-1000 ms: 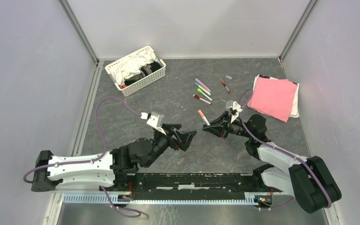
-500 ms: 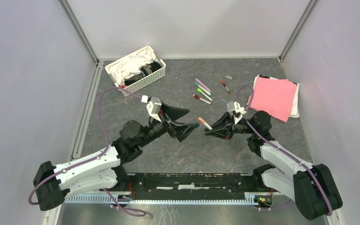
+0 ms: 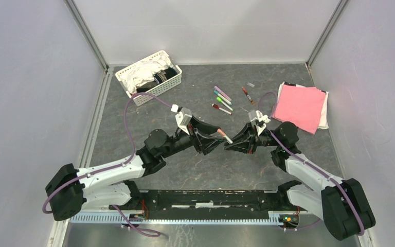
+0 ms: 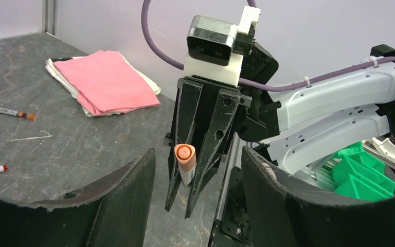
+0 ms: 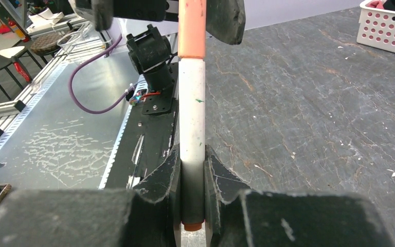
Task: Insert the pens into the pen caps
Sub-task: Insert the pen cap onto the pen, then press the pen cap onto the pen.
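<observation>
Pinching the white-barrelled pen with an orange end (image 5: 192, 103) by its tail in mid-air, the right gripper (image 5: 192, 170) aims it lengthwise at the left gripper (image 4: 198, 164), whose jaws stand apart either side of the orange tip, holding nothing.

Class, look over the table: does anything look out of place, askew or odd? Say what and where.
A thin pale sliver lies loose on the table between the pens and the pink cloth, matching nothing else. One dark red pen lies apart from the other four.
</observation>
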